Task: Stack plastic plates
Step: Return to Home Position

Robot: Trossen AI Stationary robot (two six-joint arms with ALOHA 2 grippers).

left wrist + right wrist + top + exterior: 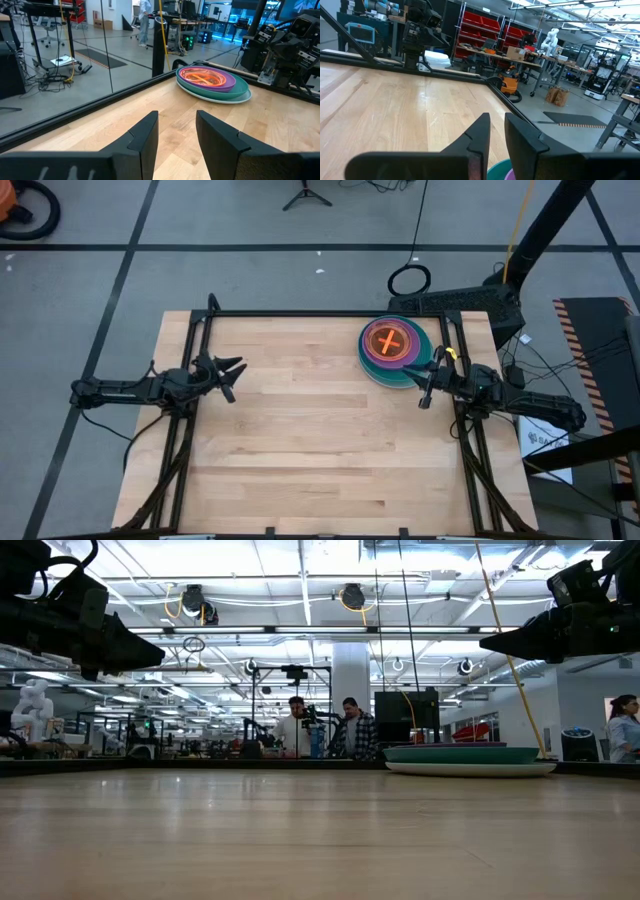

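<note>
The plastic plates are in one stack near the far right corner of the table, with the orange plate on top and the wider purple and green ones under it. The stack looks complete and level, so I judge that nothing is left to do. The right gripper hangs just beside the near edge of the stack, and its fingers are empty with only a narrow gap between them. In its own wrist view a bit of the green and purple rim shows below them. The left gripper waits well apart at the left side of the table, its fingers moderately wide and also empty. To do this step well, the right arm should just stay still (though a sideways move at this height would clear the rim and not push the light plates). The fingers should keep their gap, and the left arm needs no correction.
</note>
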